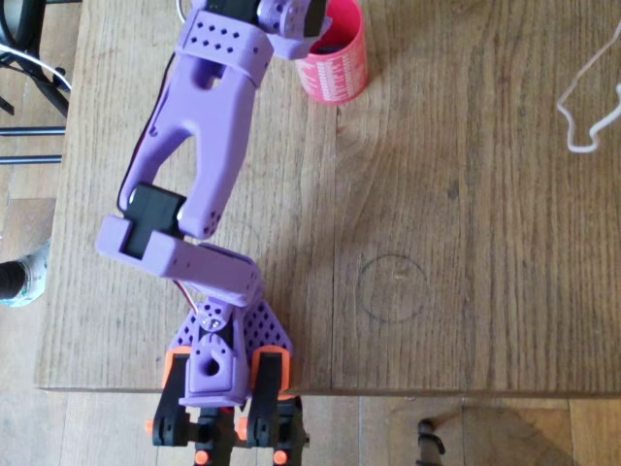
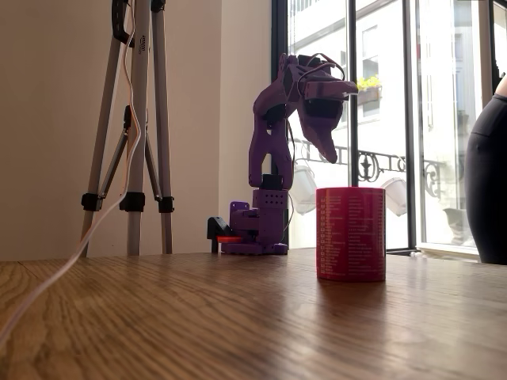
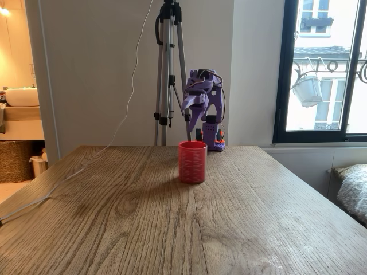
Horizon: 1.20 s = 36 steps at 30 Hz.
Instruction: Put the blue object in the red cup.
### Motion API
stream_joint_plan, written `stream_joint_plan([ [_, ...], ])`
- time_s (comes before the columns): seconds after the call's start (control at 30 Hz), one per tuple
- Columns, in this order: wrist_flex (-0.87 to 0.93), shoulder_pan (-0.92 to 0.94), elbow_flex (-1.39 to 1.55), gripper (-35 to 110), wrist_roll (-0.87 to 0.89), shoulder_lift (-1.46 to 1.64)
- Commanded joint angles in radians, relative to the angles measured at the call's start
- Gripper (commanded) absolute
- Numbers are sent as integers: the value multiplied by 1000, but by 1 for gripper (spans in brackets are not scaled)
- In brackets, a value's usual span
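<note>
With the end effector (image 2: 331, 154) hanging over the red cup (image 2: 351, 233), its fingers open, release is already done.

red cup (image 2: 351, 234), fine white print, too small to read

Daylight pours in through the windows (image 2: 444, 119), which are overexposed in both fixed views. In one, the backlit purple arm (image 2: 289, 127) and red cup (image 2: 351, 233) look dim and the near table (image 2: 238, 332) is blurred. The overhead view is evenly lit and sharp, with soft shadows.
</note>
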Motion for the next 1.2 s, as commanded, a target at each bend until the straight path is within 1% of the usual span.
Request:
stream_joint_plan([
  [0.0,5,12,-9,43,8,26],
  [0.1,5,17,-11,39,6,25],
  [0.17,-6,17,-18,1,-28,25],
  [0.23,12,20,-21,1,-31,29],
  [0.63,-21,-11,14,1,-104,80],
  [0.7,-49,-57,37,1,-127,124],
  [0.83,-120,-219,89,1,-161,270],
  [0.93,-115,-364,123,1,-156,411],
  [1.0,-115,-457,198,1,-156,545],
  [1.1,-44,-558,282,1,-144,746],
  [1.17,14,-565,316,0,-141,861],
])
